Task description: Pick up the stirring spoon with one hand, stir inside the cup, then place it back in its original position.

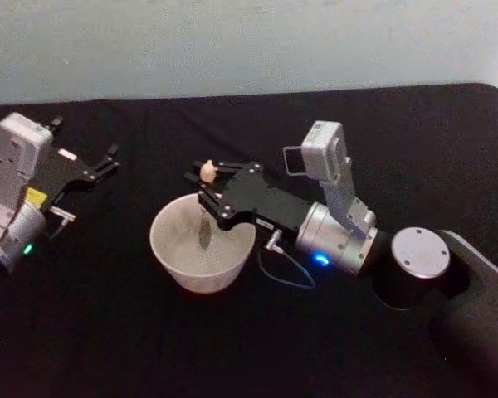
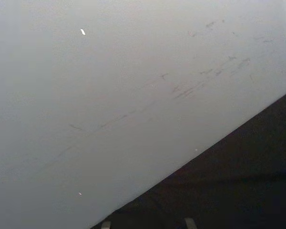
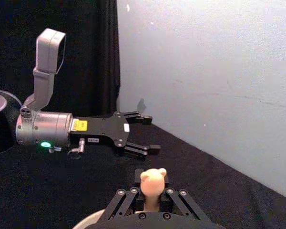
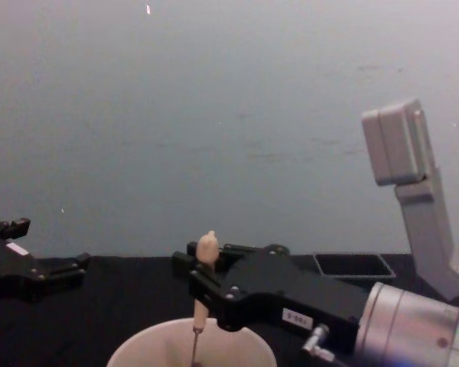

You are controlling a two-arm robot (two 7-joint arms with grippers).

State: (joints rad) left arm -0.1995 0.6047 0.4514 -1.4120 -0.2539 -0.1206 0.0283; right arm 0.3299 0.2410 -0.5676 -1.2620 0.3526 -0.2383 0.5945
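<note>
Black cloth covers the bench. The wide, smooth cream cup sits mid-bench. At its 9 o'clock rests the left pincer, fingers apart. The right pincer clamps the stirring spoon by its knobbed wooden handle; the thin shaft hangs inside the cup, its bowl indistinct.

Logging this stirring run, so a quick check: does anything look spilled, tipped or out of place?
Nothing stands out. The cup stands upright with no spill visible around it. The right gripper holds the stirring spoon upright, shaft reaching down into the cup. The left gripper rests open at the left.
</note>
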